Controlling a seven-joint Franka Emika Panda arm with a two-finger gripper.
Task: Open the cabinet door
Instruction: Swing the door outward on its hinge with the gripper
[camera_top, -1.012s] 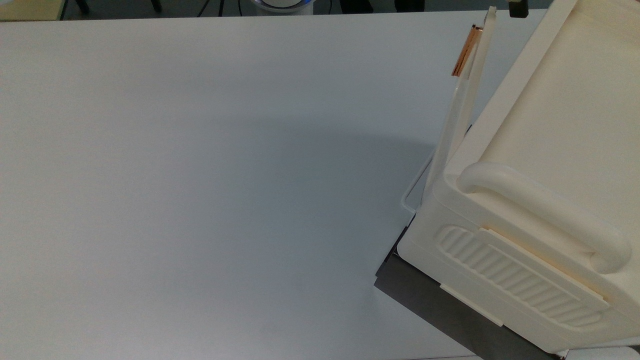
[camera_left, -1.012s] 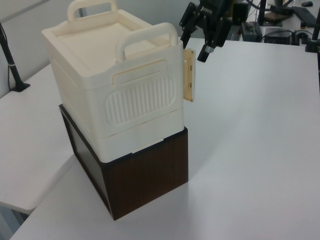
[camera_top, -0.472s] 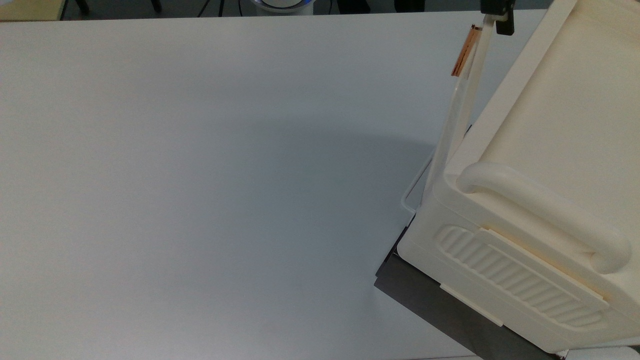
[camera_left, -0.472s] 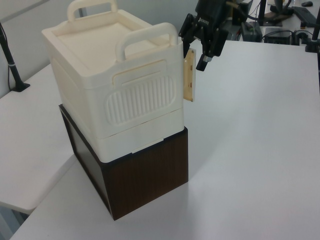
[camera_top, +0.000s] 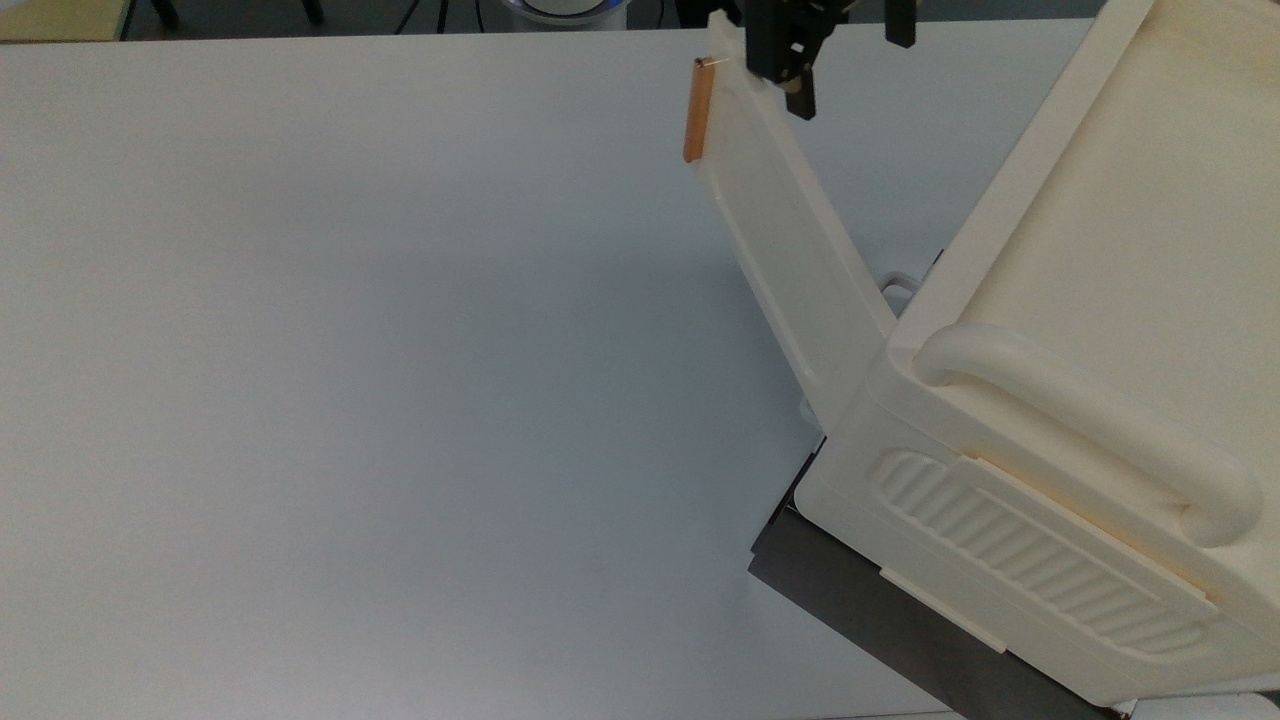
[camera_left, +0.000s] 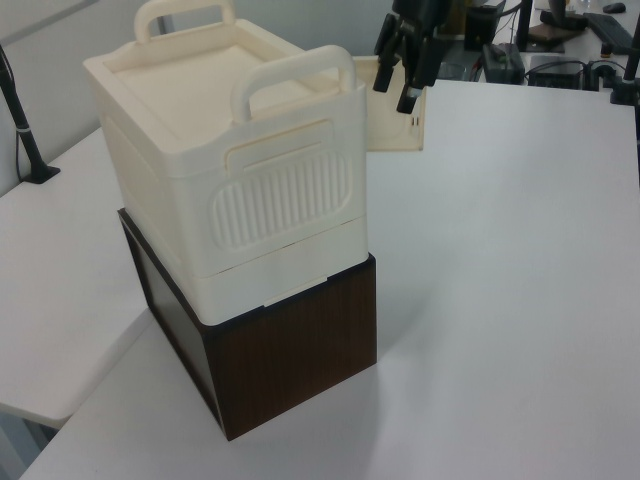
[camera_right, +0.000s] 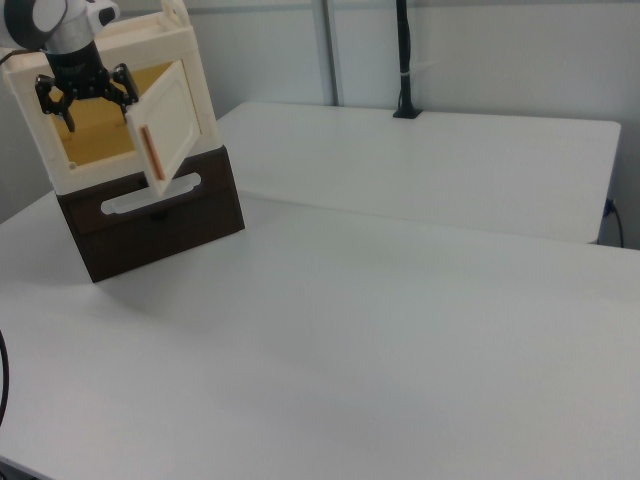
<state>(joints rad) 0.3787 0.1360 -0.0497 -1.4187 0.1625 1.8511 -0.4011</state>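
Your gripper (camera_right: 86, 92) hangs with fingers spread wide, grasping nothing, just behind the free edge of the cabinet door (camera_right: 168, 125). The cabinet door (camera_top: 790, 250) stands partly open, swung out from the cream cabinet (camera_left: 220, 160), copper handle (camera_top: 697, 110) outermost. The cabinet sits on a dark wooden box (camera_left: 290, 355) on your white counter (camera_top: 380, 380).

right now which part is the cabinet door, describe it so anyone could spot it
Find the cream cabinet stacked on the dark brown box. The cabinet door is the flat panel swung out from its front. Unlike the ribbed side panel, it carries a copper-orange bar handle.
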